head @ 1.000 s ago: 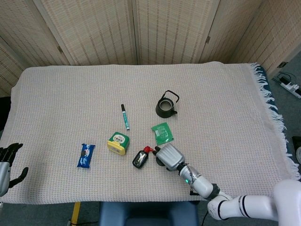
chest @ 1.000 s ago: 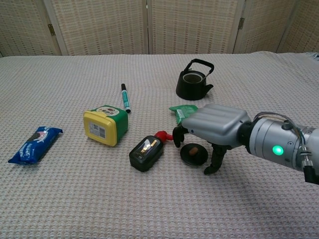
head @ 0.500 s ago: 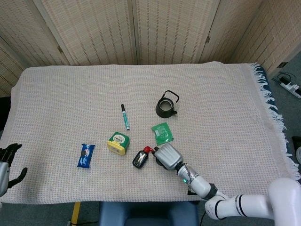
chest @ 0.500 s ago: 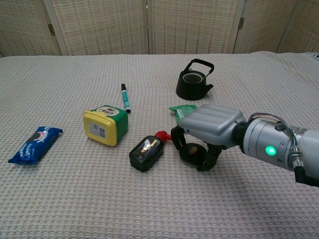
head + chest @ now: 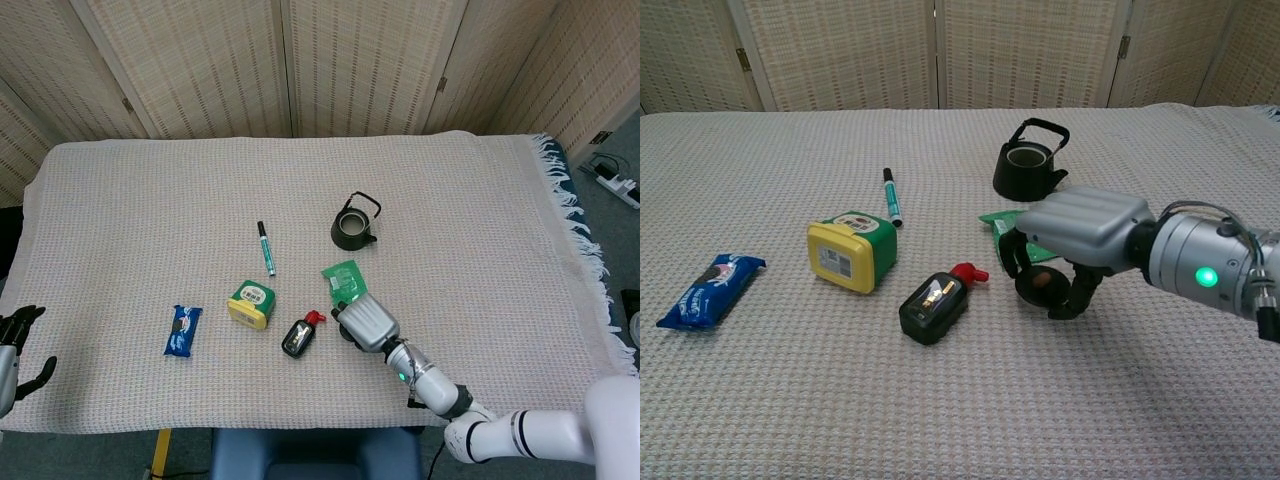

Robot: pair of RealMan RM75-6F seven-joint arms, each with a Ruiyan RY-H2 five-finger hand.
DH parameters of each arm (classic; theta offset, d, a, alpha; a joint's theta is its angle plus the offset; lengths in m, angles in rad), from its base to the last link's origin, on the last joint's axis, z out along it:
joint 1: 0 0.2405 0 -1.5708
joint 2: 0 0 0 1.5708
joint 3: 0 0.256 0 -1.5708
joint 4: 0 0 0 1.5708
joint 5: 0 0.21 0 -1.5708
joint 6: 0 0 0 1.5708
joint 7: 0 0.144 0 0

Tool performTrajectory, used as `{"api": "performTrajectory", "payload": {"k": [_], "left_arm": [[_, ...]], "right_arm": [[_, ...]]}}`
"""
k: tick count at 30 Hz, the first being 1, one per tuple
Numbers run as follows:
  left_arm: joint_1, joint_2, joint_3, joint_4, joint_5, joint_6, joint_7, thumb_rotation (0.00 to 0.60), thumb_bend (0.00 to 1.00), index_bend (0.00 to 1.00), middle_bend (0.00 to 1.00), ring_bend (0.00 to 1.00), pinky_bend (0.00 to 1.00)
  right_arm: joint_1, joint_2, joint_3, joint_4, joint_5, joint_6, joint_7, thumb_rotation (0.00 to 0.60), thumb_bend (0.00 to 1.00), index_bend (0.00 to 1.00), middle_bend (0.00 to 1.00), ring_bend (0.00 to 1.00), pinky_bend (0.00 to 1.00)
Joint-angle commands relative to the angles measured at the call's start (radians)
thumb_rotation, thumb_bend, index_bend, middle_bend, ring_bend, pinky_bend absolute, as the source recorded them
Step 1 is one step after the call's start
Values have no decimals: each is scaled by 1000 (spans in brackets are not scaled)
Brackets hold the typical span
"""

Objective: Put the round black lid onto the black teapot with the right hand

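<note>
My right hand (image 5: 1072, 240) (image 5: 364, 322) grips the round black lid (image 5: 1041, 285) with its brown knob, lifted a little off the cloth. In the head view the hand covers the lid. The black teapot (image 5: 1029, 166) (image 5: 353, 226) stands open and upright further back, its handle raised, apart from the hand. My left hand (image 5: 14, 345) rests at the table's near left edge with its fingers apart, holding nothing.
A green packet (image 5: 1002, 222) (image 5: 345, 281) lies just behind the right hand, between it and the teapot. A black bottle with a red cap (image 5: 935, 301), a yellow-green box (image 5: 852, 251), a green marker (image 5: 891, 197) and a blue snack bar (image 5: 710, 290) lie to the left.
The right hand closed its fingers around the lid, then lifted it off the cloth and moved slightly back and to the right toward the teapot. The left hand stayed put.
</note>
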Motion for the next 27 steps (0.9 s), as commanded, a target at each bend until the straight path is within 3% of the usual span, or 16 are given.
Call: {"api": "performTrajectory", "payload": {"k": [1,12,27], "left_arm": [[0,0,1,-3,3,1,5,600,289,156,134,185,143],[6,8,1,-30,2,9,33,600,289,156,134,185,143],[5,14,-4,-52,-13,2,61,600,289,156,134,186,143]], "right_arm": [[10,35,37,-6,26,10,19,600,293,470,456,913,723],[127,50,165,137,156,-45,16,600,293,471,456,911,724],[308,-77,204,429,356,-139,-63,600,293,471,455,908,723]]}}
